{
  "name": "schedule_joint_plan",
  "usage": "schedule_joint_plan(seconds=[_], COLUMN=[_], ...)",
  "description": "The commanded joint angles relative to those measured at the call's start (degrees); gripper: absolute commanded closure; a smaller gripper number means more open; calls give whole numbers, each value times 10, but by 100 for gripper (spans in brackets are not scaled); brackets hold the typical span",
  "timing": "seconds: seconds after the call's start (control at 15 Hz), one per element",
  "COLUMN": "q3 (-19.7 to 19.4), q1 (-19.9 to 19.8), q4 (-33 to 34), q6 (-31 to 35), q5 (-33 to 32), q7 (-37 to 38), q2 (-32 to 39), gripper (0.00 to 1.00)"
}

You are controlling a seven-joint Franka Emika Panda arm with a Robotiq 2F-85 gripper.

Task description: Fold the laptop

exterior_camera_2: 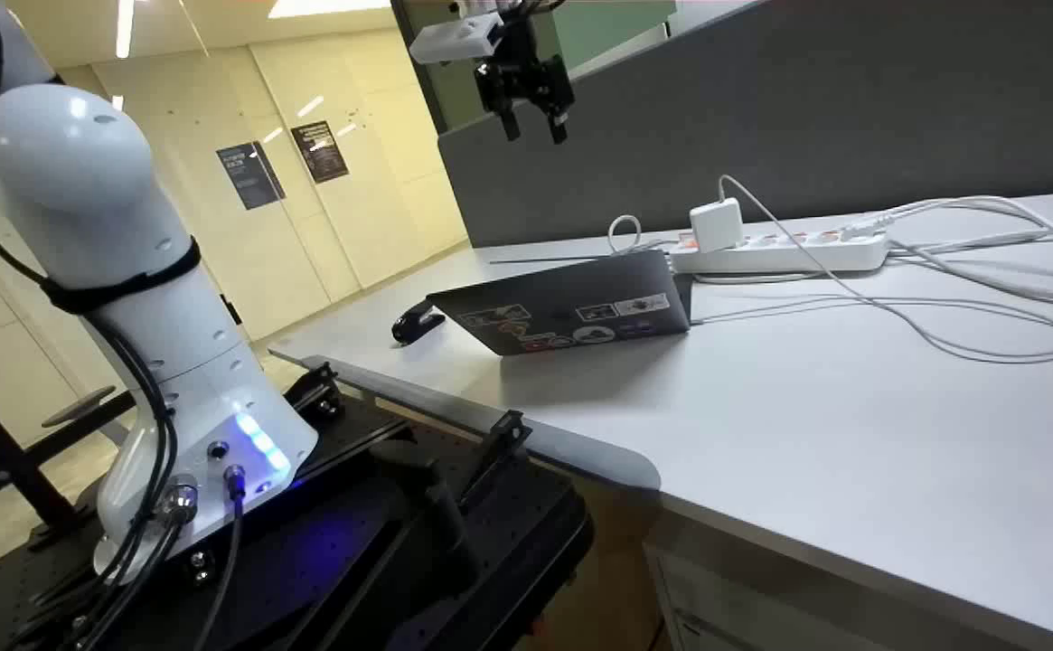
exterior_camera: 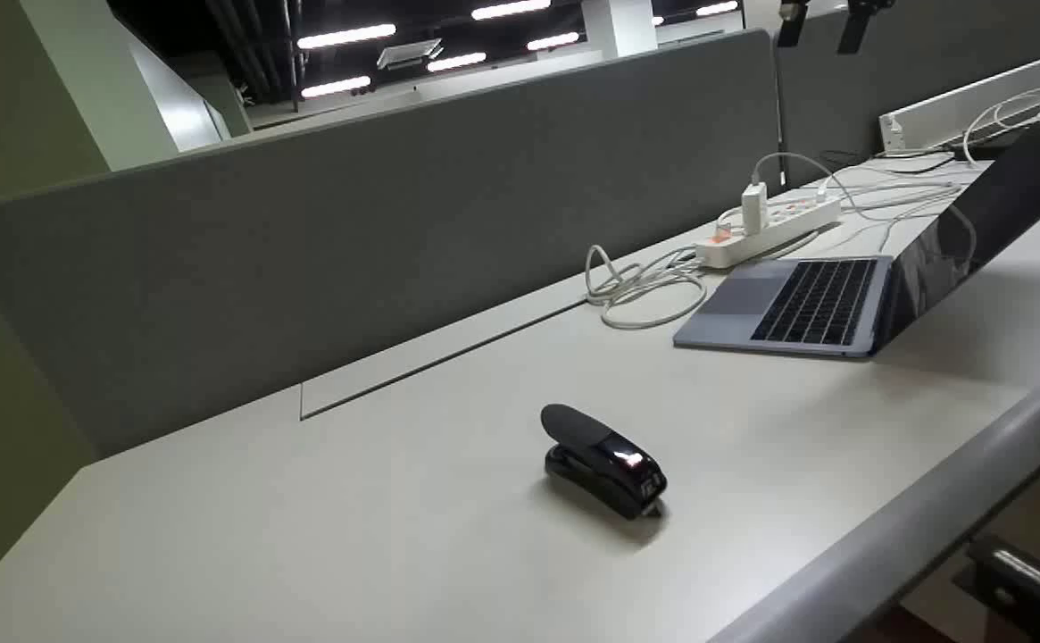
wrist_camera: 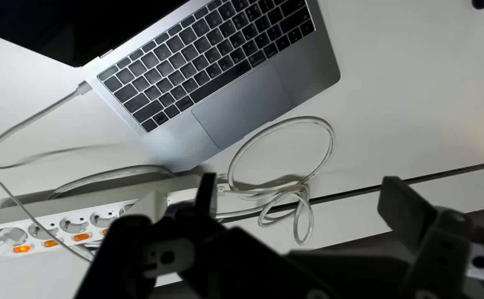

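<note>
The silver-grey laptop (exterior_camera: 734,299) stands open on the white table, its lid tilted well back from the keyboard. In an exterior view the back of its lid with stickers (exterior_camera_2: 571,312) faces the camera. In the wrist view the keyboard and touchpad (wrist_camera: 242,106) show at the top, with part of the dark screen at the upper left. My gripper (exterior_camera_2: 535,134) is open and empty, high above the table and apart from the laptop. In an exterior view only the fingers (exterior_camera: 821,36) show at the top edge. In the wrist view the fingers (wrist_camera: 300,187) are wide apart.
A white power strip (exterior_camera: 774,234) with an adapter (exterior_camera_2: 716,224) lies beside the laptop, near the grey partition (exterior_camera: 395,241). White cables (wrist_camera: 283,191) lie coiled by it, and one cable (wrist_camera: 83,88) is plugged into the laptop. A black stapler-like object (exterior_camera: 604,460) lies on the table.
</note>
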Motion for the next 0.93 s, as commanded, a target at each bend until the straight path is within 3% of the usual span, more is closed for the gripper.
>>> schedule_joint_plan(seconds=[0.0, 0.87], q3=[21, 30], q1=[-21, -29], q4=[1, -12], q6=[-2, -9], q5=[6, -12], q7=[-3, -10], q2=[1, -8], gripper=[0, 0])
